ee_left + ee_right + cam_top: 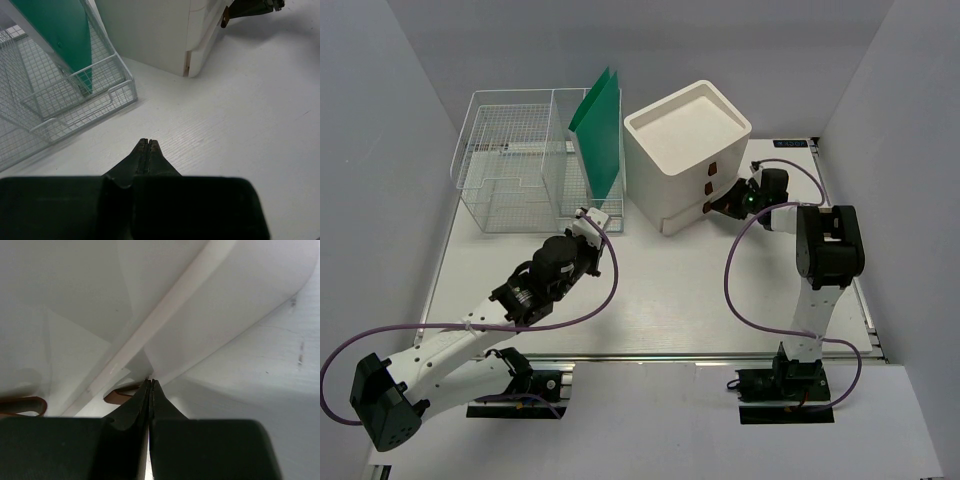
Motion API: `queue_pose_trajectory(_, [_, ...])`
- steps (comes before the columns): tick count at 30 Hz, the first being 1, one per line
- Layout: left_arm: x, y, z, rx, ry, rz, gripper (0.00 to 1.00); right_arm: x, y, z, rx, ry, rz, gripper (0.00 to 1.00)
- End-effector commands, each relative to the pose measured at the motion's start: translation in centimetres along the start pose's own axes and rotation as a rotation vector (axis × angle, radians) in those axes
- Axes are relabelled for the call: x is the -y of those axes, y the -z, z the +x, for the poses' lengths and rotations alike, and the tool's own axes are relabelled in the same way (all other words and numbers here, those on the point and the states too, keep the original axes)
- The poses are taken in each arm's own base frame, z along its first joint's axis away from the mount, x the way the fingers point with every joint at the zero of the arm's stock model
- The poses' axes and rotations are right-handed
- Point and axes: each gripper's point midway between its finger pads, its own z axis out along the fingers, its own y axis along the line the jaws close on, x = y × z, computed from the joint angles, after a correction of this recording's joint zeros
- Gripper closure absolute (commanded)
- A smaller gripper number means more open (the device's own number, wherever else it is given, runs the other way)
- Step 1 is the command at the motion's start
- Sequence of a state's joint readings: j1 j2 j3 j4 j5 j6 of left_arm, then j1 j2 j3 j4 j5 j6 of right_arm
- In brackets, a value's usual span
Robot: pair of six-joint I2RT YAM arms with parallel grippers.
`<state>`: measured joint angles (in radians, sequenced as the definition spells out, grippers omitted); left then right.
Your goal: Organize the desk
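The desk (670, 290) is a wide white tabletop. A white three-drawer box (685, 130) stands at the back centre, its bottom drawer (672, 222) slightly out. My right gripper (718, 207) is at the box's lower front, its jaws closed against a brown drawer pull (122, 394) in the right wrist view, the tips (150, 382) at the tab's edge. My left gripper (588, 218) is shut and empty, well above the desk (240, 125) by the front right corner of a wire basket (510, 180). Its closed tips (149, 141) show in the left wrist view.
The wire basket (75, 105) has two compartments, and a green folder (600, 130) stands upright in the right one. Two more brown pulls (712, 168) mark the upper drawers. A metal rail (640, 360) runs along the desk's near edge. Grey walls close in on both sides.
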<state>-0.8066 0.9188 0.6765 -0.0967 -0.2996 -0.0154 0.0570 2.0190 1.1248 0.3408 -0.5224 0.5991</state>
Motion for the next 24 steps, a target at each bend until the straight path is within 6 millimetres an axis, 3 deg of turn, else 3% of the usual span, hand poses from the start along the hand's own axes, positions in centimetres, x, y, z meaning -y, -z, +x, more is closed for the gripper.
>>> queue_pose_trajectory(1, [-0.4, 0.0, -0.1, 0.013, 0.002, -0.014, 1.00, -3.0, -0.3, -2.7, 0.051, 0.053, -0.131, 1.00])
queue_pose_trajectory(13, [-1.1, 0.3, -0.2, 0.023, -0.003, -0.051, 1.00, -3.6, -1.0, -2.8, 0.047, 0.054, -0.198, 1.00])
queue_pose_trajectory(17, [-1.1, 0.2, -0.1, 0.019, -0.006, -0.050, 1.00, -2.5, -0.5, -2.6, 0.045, 0.074, -0.141, 1.00])
queue_pose_trajectory(18, [-1.1, 0.3, -0.1, 0.017, -0.007, -0.050, 1.00, -1.3, -0.2, -2.5, 0.057, 0.094, -0.083, 1.00])
queue_pose_trajectory(21, [-0.7, 0.5, -0.6, 0.036, -0.001, -0.025, 1.00, -2.4, 4.4, -4.2, 0.186, 0.336, 0.041, 1.00])
queue_pose_trajectory(23, [-0.4, 0.7, -1.0, 0.051, 0.003, -0.005, 1.00, -2.4, 6.6, -3.7, 0.169, 0.449, 0.101, 1.00])
queue_pose_trajectory(24, [-0.4, 0.8, -1.0, 0.049, 0.003, -0.002, 1.00, -4.2, 8.4, -5.2, 0.198, 0.492, 0.107, 1.00])
